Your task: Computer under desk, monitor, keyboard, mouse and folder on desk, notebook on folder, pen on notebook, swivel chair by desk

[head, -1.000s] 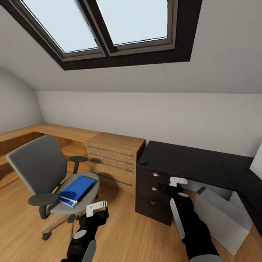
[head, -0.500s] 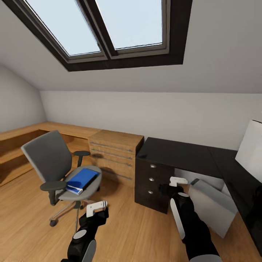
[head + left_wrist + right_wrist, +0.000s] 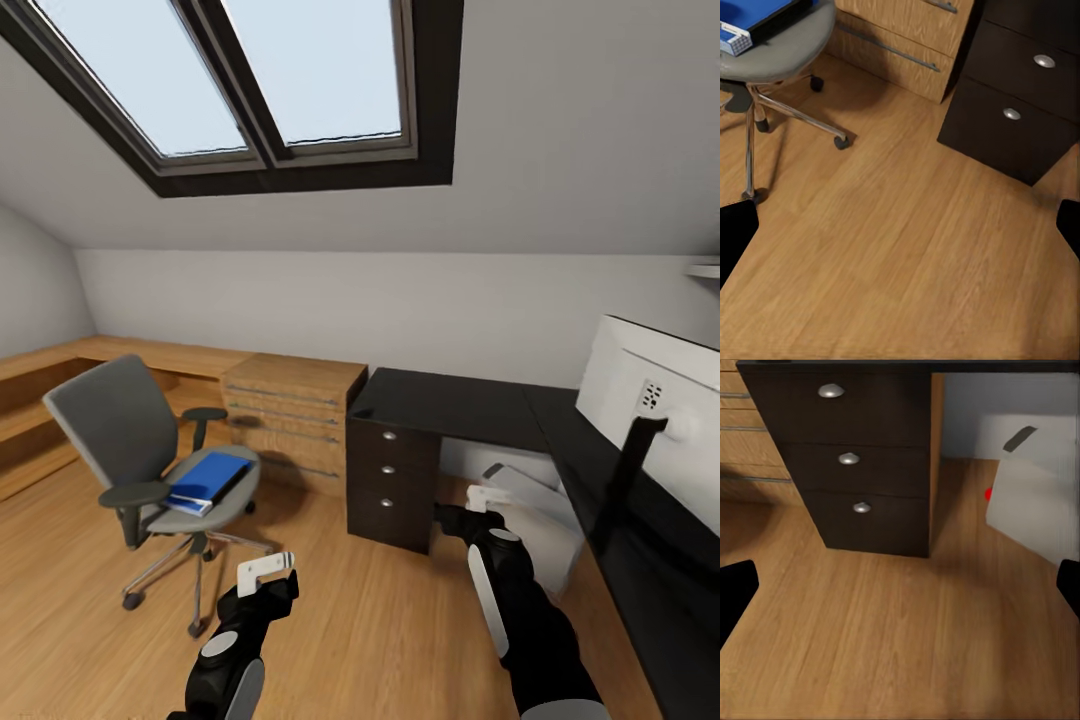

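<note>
Blue folder (image 3: 207, 479) flat on seat of grey swivel chair (image 3: 125, 440), left of room on wood floor (image 3: 360, 610). Black desk (image 3: 450, 408) far right with dark drawer unit (image 3: 390, 480); monitor (image 3: 655, 400), white back showing, on desk's right wing. Grey computer (image 3: 535, 515) under desk. Left gripper (image 3: 265, 572) and right gripper (image 3: 487, 497) low over floor.

Left wrist: fingers spread wide, empty; folder (image 3: 757, 16) on chair seat.

Right wrist: fingers spread, empty; computer (image 3: 1035, 502) beside drawers, red light.
</note>
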Tool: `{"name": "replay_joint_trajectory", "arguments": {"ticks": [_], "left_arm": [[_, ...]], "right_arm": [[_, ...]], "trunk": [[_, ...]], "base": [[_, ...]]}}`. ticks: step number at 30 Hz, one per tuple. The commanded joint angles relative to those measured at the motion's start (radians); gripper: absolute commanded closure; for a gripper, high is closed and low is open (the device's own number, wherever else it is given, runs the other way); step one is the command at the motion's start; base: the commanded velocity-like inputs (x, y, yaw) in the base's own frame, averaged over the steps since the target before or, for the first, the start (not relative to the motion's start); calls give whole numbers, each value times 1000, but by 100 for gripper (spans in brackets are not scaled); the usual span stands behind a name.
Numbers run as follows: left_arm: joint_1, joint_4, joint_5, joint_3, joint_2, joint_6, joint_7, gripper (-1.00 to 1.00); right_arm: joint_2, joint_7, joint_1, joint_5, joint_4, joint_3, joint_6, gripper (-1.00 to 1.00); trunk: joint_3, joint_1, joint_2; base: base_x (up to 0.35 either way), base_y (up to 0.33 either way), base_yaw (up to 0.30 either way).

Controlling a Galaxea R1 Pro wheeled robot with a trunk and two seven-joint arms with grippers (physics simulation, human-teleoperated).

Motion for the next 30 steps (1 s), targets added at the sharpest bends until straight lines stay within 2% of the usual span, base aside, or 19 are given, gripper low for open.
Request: {"name": "replay_joint_trajectory", "arguments": {"ticks": [1,8,13,20,30], "left_arm": [[-1,-1,11,-2,0,2,9,-100],[-1,-1,11,-2,0,3,9,-100],[-1,-2,9,-1,0,2,10,-100],[0,-1,10,0,0,3,10,-100],[0,0,11,0,1,4,9,-100]], "right_arm": [[1,-1,-1,1,-2,-1,5,-100],[1,-1,-1,1,-2,0,5,-100],[1,-1,-1,2,-2,-1,5,-100],[1,-1,-1,4,-2,-3,5,-100],[1,-1,-1,4,-1,-5,5,-100]], "trunk": [[-1,-1,-1],[-1,-1,-1],[-1,-1,-1],[-1,-1,-1],[-1,-1,-1]], "base": [[-336,0,-20],[-335,-7,-4],[-161,-247,-49],[-63,-292,-233],[-306,-46,-267]]}}
